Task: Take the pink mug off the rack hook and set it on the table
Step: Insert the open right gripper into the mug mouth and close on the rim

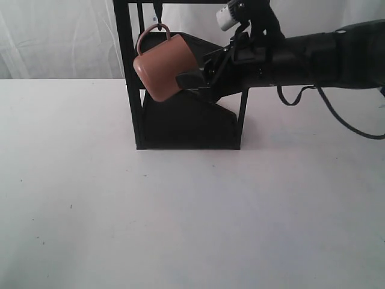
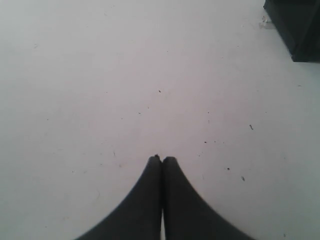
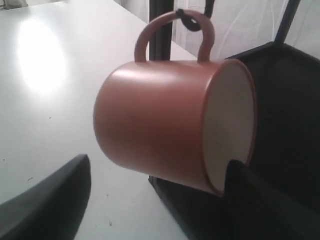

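The pink mug (image 1: 161,65) hangs tilted by its loop handle from the rack hook (image 3: 187,19), high on the black frame rack (image 1: 128,90). Its cream mouth (image 3: 227,125) faces my right gripper (image 1: 184,79). That gripper (image 3: 159,162) is open and straddles the mug's lower part. One finger (image 3: 250,200) sits at the rim by the mouth, and the other finger (image 3: 55,200) stands apart on the base side. My left gripper (image 2: 161,159) is shut and empty, well above the white table (image 2: 100,75); the exterior view does not show it.
The rack's lower wedge shelf (image 1: 192,120) stands on the table (image 1: 180,217) right under the mug. A corner of the rack (image 2: 296,27) shows in the left wrist view. A loose cable (image 1: 337,117) hangs from the right arm. White curtain behind.
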